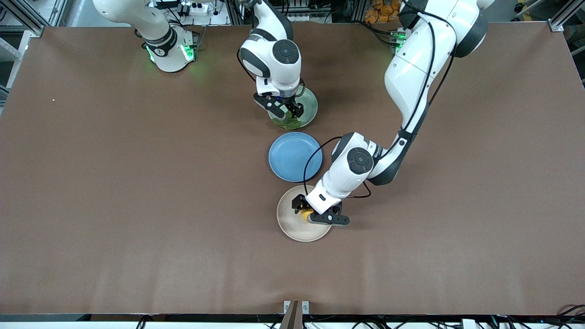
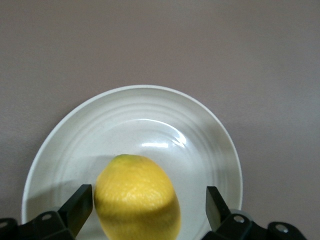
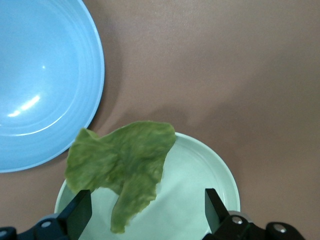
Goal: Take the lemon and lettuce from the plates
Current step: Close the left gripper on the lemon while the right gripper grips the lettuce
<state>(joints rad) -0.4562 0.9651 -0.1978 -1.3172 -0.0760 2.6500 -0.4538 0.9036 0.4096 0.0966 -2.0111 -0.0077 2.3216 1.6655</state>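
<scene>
You are looking at the lemon (image 2: 136, 197) lying in the beige-cream plate (image 1: 289, 225), with the left gripper (image 1: 315, 216) down over it. Its two fingers (image 2: 79, 206) are standing wide apart on either side of the fruit; one is just beside the peel, the other is apart from it.

The blue plate (image 1: 292, 155) is sitting bare in the middle of the row, so take it as your landmark. The beige-cream plate is lying just nearer to the front camera than the blue plate. The mint green plate (image 1: 310, 108) is lying just farther from the camera than the blue plate.

The lettuce (image 3: 121, 165) is resting on the mint green plate, its ragged edge hanging over the rim toward the blue plate. The right gripper (image 1: 288, 111) is hovering over that leaf with its fingers (image 3: 79, 211) spread wide and holding nothing.

All three plates are sitting on the brown table (image 1: 114, 183). Metal framing and cables are showing along the table edge by the arm bases.
</scene>
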